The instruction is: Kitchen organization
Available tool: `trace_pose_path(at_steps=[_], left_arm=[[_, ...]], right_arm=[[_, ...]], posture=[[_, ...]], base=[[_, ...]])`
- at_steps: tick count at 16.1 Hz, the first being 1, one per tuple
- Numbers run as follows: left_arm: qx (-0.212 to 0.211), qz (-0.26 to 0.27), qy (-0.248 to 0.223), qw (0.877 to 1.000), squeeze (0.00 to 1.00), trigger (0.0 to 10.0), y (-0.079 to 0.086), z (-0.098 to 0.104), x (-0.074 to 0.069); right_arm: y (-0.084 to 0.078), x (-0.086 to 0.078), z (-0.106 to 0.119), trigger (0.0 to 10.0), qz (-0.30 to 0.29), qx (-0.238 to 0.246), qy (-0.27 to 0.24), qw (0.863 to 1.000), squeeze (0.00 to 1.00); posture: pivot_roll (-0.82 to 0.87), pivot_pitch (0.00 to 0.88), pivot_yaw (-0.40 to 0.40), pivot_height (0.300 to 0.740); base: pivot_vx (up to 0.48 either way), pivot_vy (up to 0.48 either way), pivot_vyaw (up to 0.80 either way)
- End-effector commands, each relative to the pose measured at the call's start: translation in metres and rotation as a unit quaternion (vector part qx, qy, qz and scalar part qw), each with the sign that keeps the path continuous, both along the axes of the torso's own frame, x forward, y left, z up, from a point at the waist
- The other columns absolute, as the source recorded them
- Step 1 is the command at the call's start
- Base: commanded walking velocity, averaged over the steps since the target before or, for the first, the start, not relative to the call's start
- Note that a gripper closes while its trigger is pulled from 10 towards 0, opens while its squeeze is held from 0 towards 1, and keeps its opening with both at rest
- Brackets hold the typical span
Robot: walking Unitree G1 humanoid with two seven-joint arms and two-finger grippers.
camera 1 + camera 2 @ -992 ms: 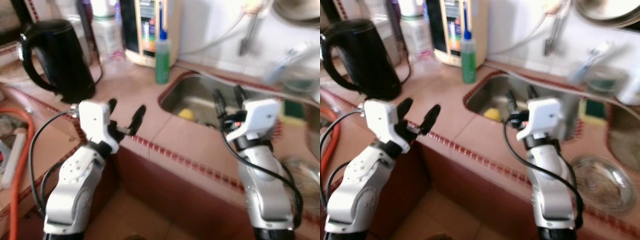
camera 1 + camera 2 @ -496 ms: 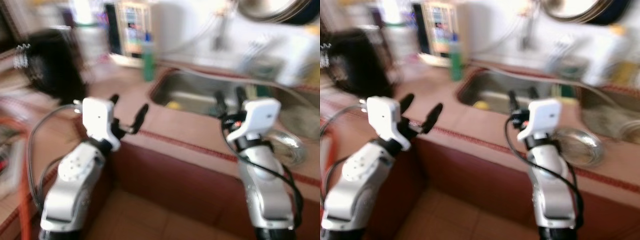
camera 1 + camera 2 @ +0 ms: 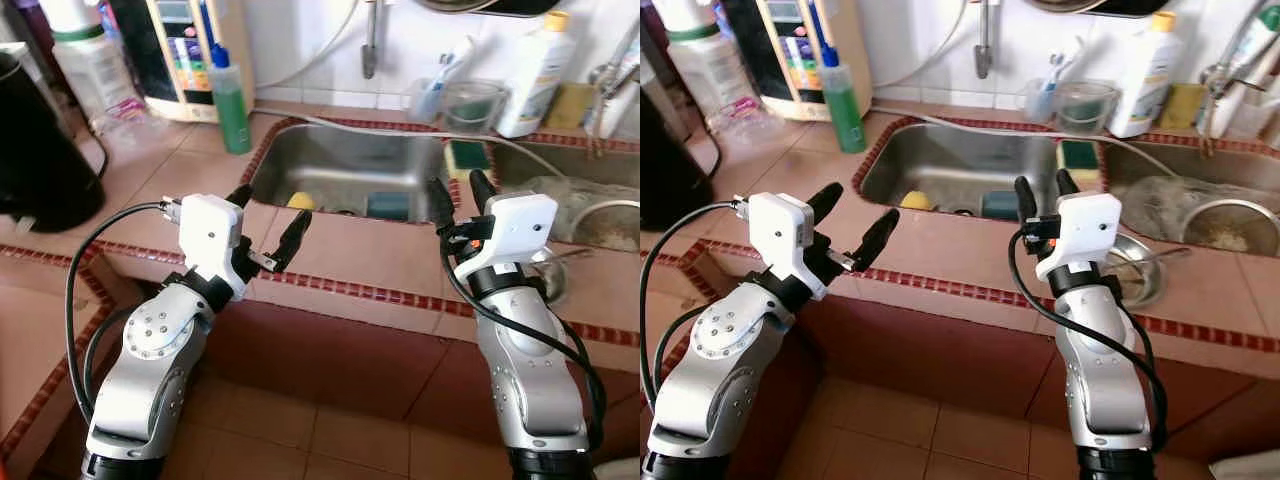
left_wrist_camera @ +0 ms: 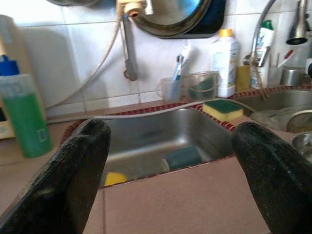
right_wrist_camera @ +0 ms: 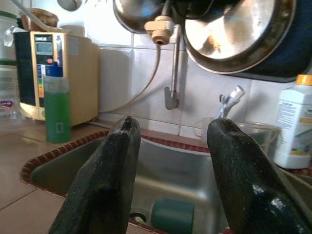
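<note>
A steel sink (image 3: 350,165) is set in the red-tiled counter ahead of me. In its basin lie a yellow object (image 3: 300,201) and a teal cup (image 3: 387,205). My left gripper (image 3: 270,210) hovers open over the counter's front edge, left of the sink, holding nothing. Over the counter at the sink's right front corner, my right gripper (image 3: 456,188) is also open and empty. The left wrist view looks between its fingers (image 4: 73,165) into the sink (image 4: 195,131). The teal cup (image 5: 171,217) lies low in the right wrist view.
A green soap bottle (image 3: 230,95) and a black kettle (image 3: 35,150) stand at the left. A sponge (image 3: 465,157) sits right of the sink, a white bottle (image 3: 537,70) and a clear cup (image 3: 472,102) behind it. A metal bowl (image 3: 1135,268) rests beside my right arm, and a second basin (image 3: 590,200) lies farther right.
The camera has swung to the right and sharpened, so the sink sits in the middle and the kettle at the left edge. Both grippers keep the same open pose.
</note>
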State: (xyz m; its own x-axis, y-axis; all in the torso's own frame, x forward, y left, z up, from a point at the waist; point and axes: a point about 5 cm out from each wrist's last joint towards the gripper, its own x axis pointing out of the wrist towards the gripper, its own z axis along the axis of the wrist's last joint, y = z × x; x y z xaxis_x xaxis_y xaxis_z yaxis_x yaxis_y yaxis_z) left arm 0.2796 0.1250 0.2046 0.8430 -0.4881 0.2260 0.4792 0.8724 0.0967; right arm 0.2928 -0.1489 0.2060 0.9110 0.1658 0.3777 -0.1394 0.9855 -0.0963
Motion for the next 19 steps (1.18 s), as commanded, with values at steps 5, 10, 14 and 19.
trace_pose_path(at_steps=[5,10,14,19], left_arm=[[-0.001,0.0,-0.001,1.0,0.0,10.0,0.003,0.0,0.0],[-0.003,0.001,-0.001,1.0,0.0,10.0,0.001,0.0,0.0],[-0.005,-0.002,0.002,1.0,0.0,10.0,0.0,-0.001,-0.001],[0.02,-0.018,0.028,0.999,0.0,10.0,-0.008,-0.01,-0.001]], right_arm=[[0.003,0.0,0.002,10.0,0.008,-0.003,-0.008,1.0,0.0],[0.003,0.0,0.003,10.0,0.013,-0.006,-0.009,1.0,0.0],[0.004,0.0,0.002,10.0,0.014,-0.009,-0.009,1.0,0.0],[0.003,0.003,-0.007,10.0,-0.006,-0.049,0.019,0.999,0.0]], posture=[[-0.08,0.071,0.034,0.74],[-0.08,0.073,0.027,0.74],[-0.08,0.076,0.029,0.74],[-0.08,0.077,0.03,0.74]], base=[[0.0,-0.48,0.0],[0.0,-0.48,0.0],[0.0,-0.48,0.0],[0.0,-0.118,0.0]])
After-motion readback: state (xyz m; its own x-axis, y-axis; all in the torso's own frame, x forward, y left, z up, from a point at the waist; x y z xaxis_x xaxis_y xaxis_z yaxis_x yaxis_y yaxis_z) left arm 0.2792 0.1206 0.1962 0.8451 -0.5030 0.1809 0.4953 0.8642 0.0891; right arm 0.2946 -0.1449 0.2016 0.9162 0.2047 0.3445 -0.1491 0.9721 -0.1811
